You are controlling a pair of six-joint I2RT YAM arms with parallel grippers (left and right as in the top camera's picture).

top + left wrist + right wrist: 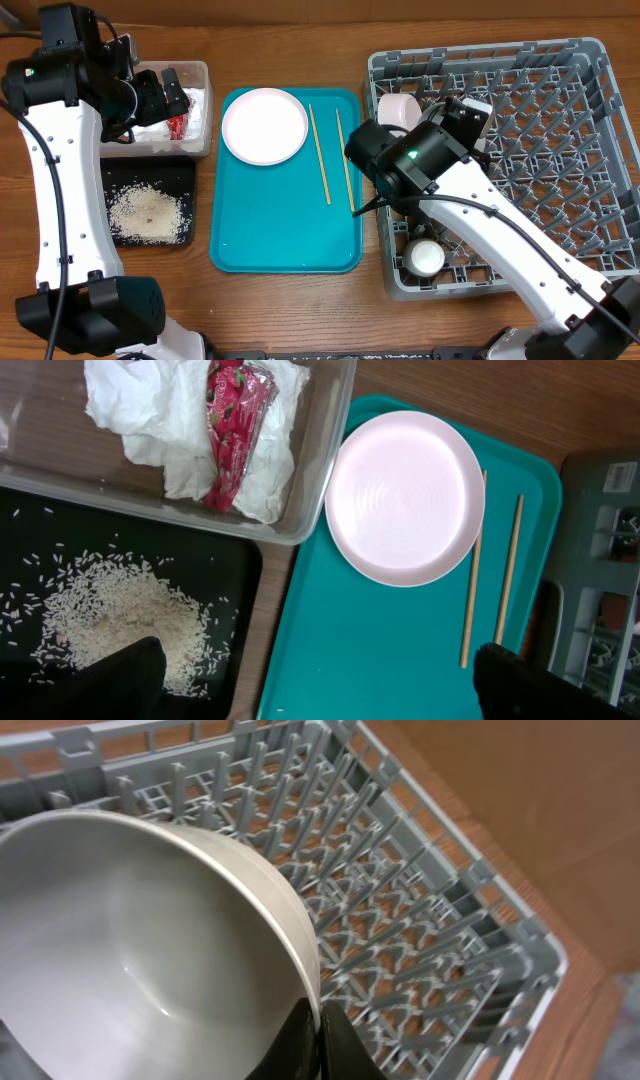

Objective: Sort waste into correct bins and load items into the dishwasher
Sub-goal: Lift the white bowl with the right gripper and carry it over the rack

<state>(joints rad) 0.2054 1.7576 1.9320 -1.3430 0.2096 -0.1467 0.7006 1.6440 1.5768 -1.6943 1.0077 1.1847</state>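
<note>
A crumpled white napkin [180, 420] and a red shiny scrap [232, 420] lie in the clear tub [200, 75]. Rice-like crumbs [120, 625] lie in the black tray [185, 175]. A white plate [264, 125] and two chopsticks [320, 155] lie on the teal tray [285, 235]. My left gripper [320, 690] is open and empty, up over the tub and the tray's left edge; it also shows in the overhead view [165, 95]. My right gripper [320, 1035] is shut on the rim of a pale bowl [140, 950] over the grey rack [590, 150]. A small cup [424, 258] sits in the rack's near left corner.
The rack's pegs [400, 910] fill the space beside the bowl. My right arm's wrist [400, 155] hangs over the rack's left wall next to the teal tray. Bare wooden table [290, 50] lies behind the tray.
</note>
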